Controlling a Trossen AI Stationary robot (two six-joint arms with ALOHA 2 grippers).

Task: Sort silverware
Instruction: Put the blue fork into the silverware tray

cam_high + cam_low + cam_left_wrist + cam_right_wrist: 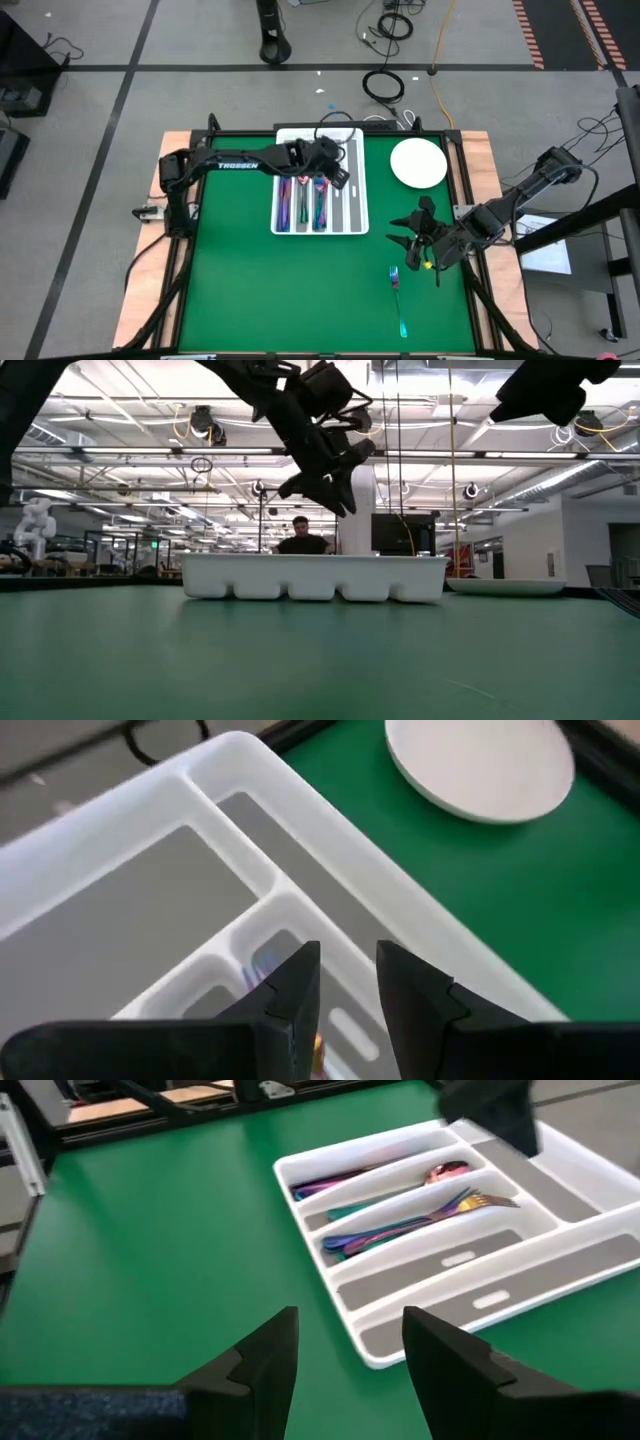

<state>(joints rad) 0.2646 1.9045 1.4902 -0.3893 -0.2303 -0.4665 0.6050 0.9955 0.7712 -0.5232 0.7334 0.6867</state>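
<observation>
Several iridescent pieces of silverware (302, 200) lie lengthwise in the left compartments of the white tray (320, 232), and they also show in the right wrist view (400, 1210). One more piece, a fork (398, 300), lies on the green table near its front right. My left gripper (348, 970) hangs open above the tray's far right part (338, 175), well clear of it in the low view (330, 480), with nothing between its fingers. My right gripper (350, 1340) is open and empty, above the table right of the tray (402, 233).
A round white plate (418, 163) sits at the table's far right, beside the tray. The tray's right compartments (470, 1260) hold no silverware. Bare green table (260, 290) lies in front of the tray. A person (302, 538) is in the room beyond the table.
</observation>
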